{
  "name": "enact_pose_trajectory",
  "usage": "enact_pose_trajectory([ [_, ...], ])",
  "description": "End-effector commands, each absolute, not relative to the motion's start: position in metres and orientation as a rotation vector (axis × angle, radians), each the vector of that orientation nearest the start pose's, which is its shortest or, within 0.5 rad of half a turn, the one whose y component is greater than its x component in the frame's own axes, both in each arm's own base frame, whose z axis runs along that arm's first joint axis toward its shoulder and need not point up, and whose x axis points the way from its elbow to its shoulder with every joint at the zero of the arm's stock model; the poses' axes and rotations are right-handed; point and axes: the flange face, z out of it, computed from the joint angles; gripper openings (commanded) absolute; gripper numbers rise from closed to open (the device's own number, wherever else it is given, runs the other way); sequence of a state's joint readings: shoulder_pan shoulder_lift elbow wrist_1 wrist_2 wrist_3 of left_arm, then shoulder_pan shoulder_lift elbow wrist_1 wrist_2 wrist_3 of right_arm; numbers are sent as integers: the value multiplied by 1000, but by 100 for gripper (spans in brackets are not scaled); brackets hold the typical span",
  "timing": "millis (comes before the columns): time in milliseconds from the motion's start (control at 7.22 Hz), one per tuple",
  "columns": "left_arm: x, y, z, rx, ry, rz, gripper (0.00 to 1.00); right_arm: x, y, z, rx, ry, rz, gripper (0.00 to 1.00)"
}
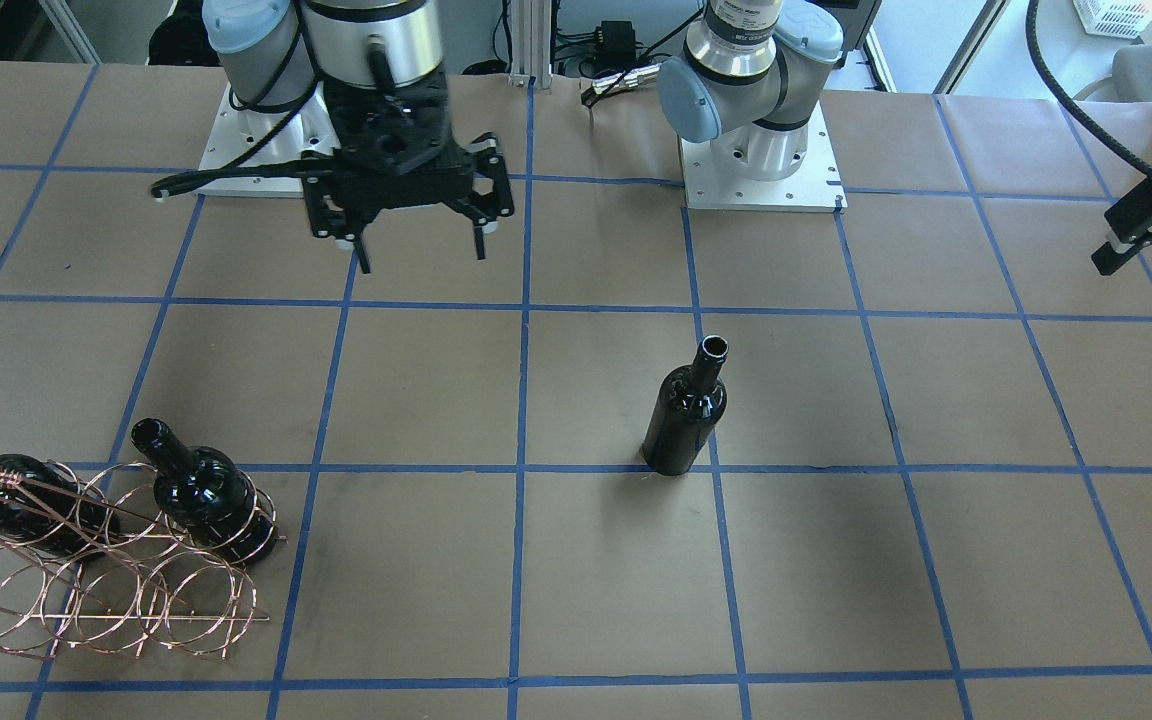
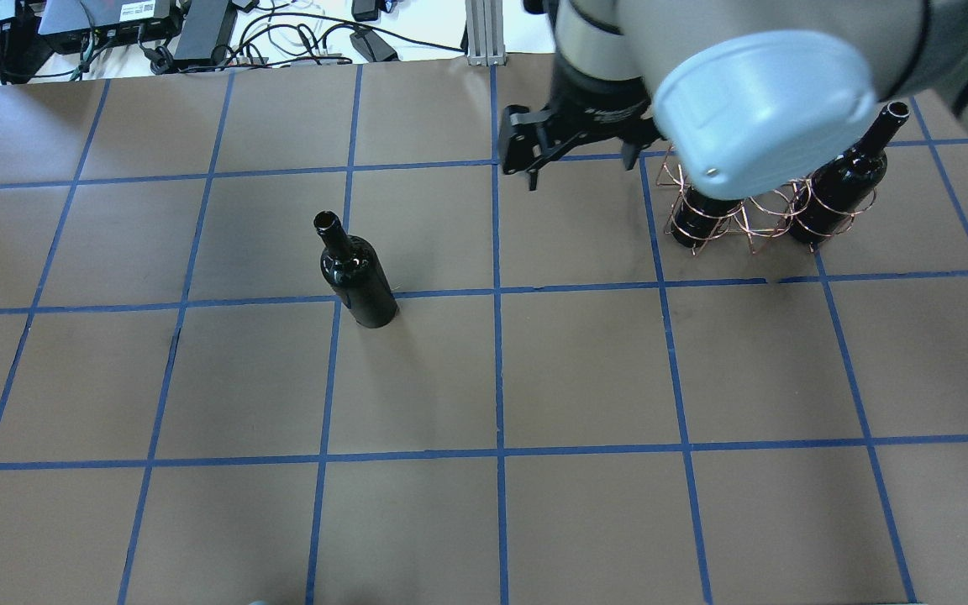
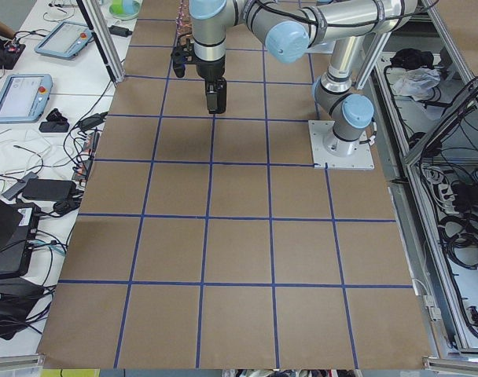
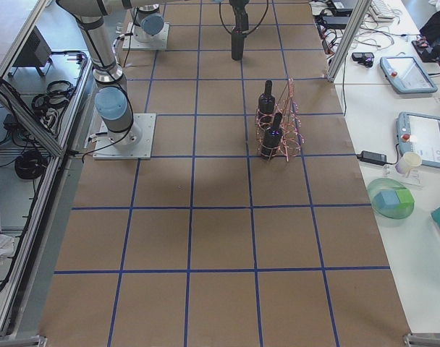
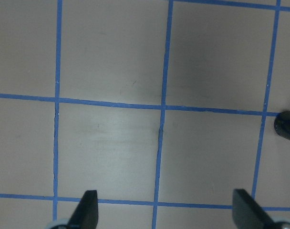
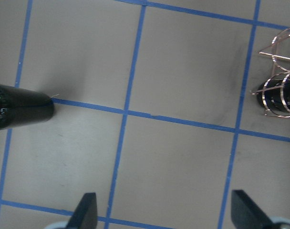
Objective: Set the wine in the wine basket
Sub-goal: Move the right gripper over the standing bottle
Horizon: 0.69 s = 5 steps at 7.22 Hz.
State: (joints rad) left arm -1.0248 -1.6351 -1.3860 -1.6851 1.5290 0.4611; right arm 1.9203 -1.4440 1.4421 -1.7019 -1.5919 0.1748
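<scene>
One wine basket (image 1: 101, 585). Three wine bottles: a first racked bottle (image 1: 204, 497) and a second racked bottle (image 1: 31, 520) inside it, plus a lone bottle (image 1: 684, 420) on the bench (image 1: 836, 560), at 9 o'clock from the basket seen overhead. Two grippers, left gripper (image 5: 165, 202) and right gripper (image 1: 423, 260), two fingers apiece

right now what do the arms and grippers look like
The left arm and right arm are silver tubes with pale blue joint caps on square metal base plates. The left gripper and right gripper are black, with two thin fingers; black cables run to both.
</scene>
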Motion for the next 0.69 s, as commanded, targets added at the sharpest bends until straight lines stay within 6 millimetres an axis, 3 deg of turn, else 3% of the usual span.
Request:
enact_pose_trajectory([
  [0, 157, -511, 530, -139, 3179, -31, 100, 377, -481, 509, -167, 3078, -242, 100],
  [277, 157, -511, 530, -139, 3179, -31, 100, 424, -481, 497, -52, 3053, -225, 100],
  [416, 158, -511, 529, -141, 3175, -25, 100, 448, -499, 491, -56, 3043, -244, 100],
  [554, 159, -510, 528, -144, 3177, -21, 100, 459, -514, 484, -60, 3042, -245, 100],
])
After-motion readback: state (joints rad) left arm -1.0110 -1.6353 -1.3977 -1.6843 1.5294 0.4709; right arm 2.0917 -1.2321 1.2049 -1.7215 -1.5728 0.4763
